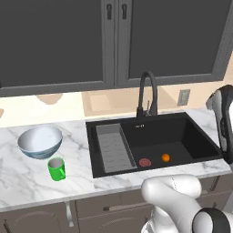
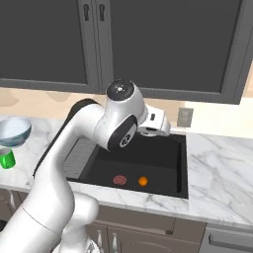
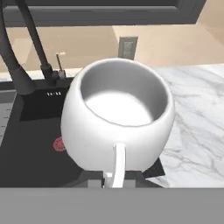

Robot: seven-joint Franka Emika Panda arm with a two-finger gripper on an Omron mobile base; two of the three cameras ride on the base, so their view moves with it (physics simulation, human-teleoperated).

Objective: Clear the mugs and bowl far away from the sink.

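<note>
- Gripping the white mug (image 3: 117, 122) by its handle, the pincer (image 3: 114, 178) holds it above the sink (image 1: 154, 141).
- Bowl (image 1: 40, 141) and green mug (image 1: 57, 169) stand on the table (image 1: 27, 182), left of the sink.

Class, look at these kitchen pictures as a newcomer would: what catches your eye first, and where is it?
In the hand view, a squat white mug looms large, its handle pinched in the gripper above the black sink. On the marble counter left of the sink, a pale blue bowl sits with a bright green mug just in front of it.
</note>
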